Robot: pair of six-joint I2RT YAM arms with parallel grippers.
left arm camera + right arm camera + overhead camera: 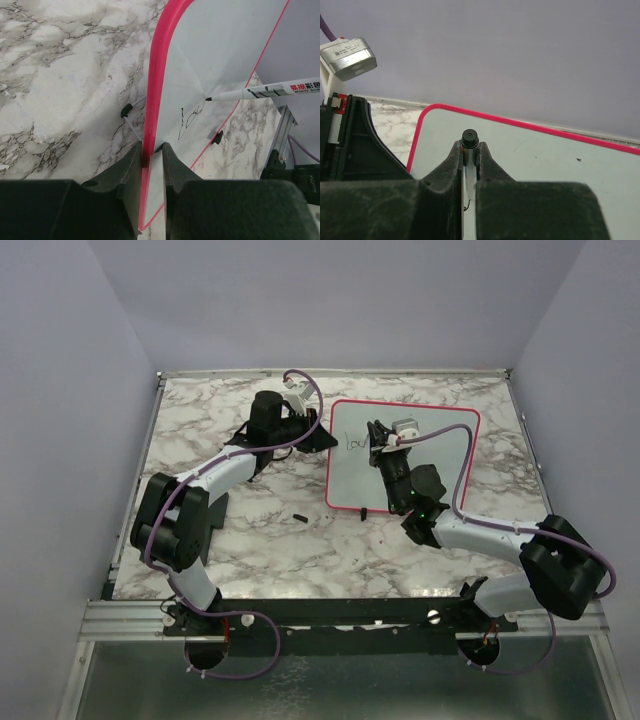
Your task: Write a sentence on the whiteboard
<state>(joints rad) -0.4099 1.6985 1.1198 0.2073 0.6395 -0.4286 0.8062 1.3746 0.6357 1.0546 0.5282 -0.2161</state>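
The right gripper [469, 150] was pinched fully closed around a white marker [255, 92], the barrel upright between its fingers and the black butt end poking out above them. The marker's tip sat at the whiteboard [440, 455], touching or just off it (I could not tell which), beside the last of a few dark strokes. Those strokes, the start of the sentence [190, 117], lay close to the board's left edge. The wide blank stretch ran to the right of the tip, along the board's long axis toward the opposite red rim, so I judged the pen would need to travel that way. The left gripper [150, 150] was narrowed to a slit, nipping the board's red left frame between its fingers, apparently to steady it. The board stood propped up on the marble table [200, 410], right of centre, with a small black piece [300, 517] loose on the marble near its front left corner. Only the left wrist view showed tip and ink together. The right wrist view gave the grip, the board and the left gripper, and the overhead view alone showed both arms in full.
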